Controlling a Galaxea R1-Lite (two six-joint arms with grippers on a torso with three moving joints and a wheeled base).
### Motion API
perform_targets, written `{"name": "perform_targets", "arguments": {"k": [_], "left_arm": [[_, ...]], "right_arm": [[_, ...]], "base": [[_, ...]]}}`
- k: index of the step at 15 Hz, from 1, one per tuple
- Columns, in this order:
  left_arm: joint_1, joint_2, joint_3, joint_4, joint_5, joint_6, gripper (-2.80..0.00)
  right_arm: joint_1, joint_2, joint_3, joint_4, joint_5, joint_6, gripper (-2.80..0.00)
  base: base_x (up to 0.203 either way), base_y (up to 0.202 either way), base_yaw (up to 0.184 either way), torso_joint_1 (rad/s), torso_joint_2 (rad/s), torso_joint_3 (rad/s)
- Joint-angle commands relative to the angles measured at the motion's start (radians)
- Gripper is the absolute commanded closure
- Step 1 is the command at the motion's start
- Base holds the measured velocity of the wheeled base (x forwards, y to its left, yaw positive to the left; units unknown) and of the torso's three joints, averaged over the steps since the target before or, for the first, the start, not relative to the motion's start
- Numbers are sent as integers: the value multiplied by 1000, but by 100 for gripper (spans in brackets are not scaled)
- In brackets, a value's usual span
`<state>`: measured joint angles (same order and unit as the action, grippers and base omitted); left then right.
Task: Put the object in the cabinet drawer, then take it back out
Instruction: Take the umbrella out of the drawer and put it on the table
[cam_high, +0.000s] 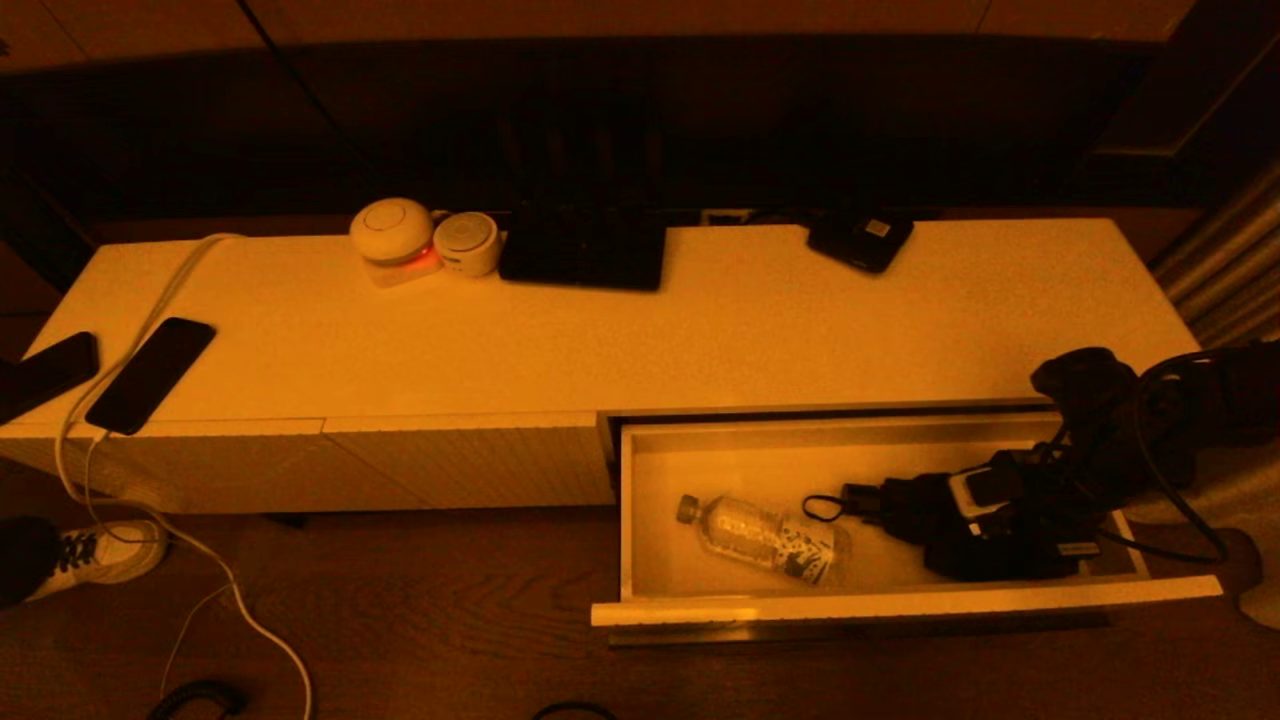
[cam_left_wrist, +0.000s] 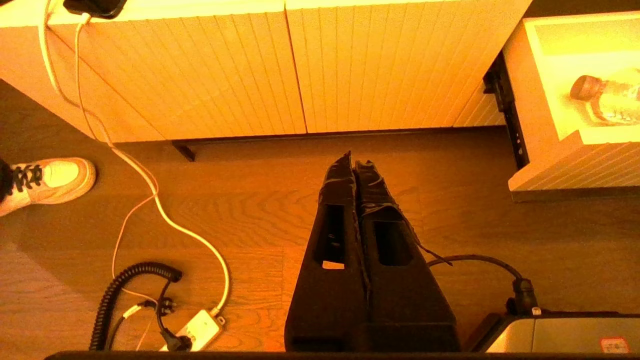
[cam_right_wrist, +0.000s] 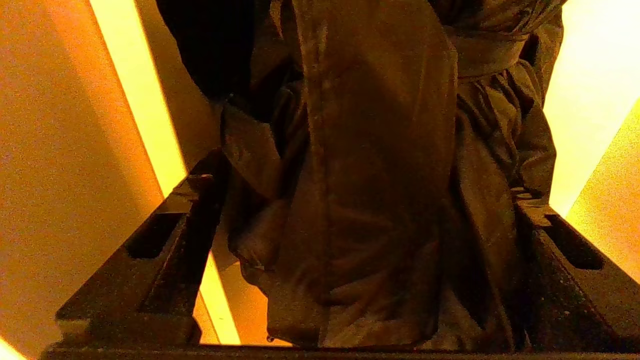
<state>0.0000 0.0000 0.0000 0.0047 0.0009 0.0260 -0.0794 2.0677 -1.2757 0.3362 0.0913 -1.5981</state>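
The cabinet drawer (cam_high: 900, 605) is pulled out at the right end of the white cabinet. On its floor lies a dark folded umbrella (cam_high: 895, 512) with a strap loop, seen as creased dark fabric (cam_right_wrist: 380, 165) in the right wrist view. My right gripper (cam_high: 955, 530) is down inside the drawer over the umbrella. It is open wide, with one finger on each side of the fabric (cam_right_wrist: 365, 190). A clear plastic bottle (cam_high: 765, 540) lies to the umbrella's left. My left gripper (cam_left_wrist: 355, 162) is shut and empty, parked above the floor in front of the closed ribbed fronts.
On the cabinet top (cam_high: 700, 340) are two phones (cam_high: 150, 375) with a white cable, two round devices (cam_high: 392, 235), a dark flat box (cam_high: 583, 250) and a black gadget (cam_high: 860, 238). A shoe (cam_high: 100, 555) and a power strip (cam_left_wrist: 197, 330) are on the wood floor.
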Motion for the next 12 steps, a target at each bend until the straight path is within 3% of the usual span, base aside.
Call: {"name": "perform_targets", "arguments": {"k": [1, 2, 12], "left_arm": [[0, 0, 0, 0, 1, 0, 0], [0, 0, 0, 0, 1, 0, 0], [0, 0, 0, 0, 1, 0, 0]], "right_arm": [[0, 2, 4, 4, -1, -10, -80], [1, 0, 6, 11, -2, -10, 0], [4, -11, 34, -1, -1, -10, 0]], "base": [[0, 0, 0, 0, 0, 0], [0, 0, 0, 0, 0, 0], [0, 0, 0, 0, 0, 0]]}}
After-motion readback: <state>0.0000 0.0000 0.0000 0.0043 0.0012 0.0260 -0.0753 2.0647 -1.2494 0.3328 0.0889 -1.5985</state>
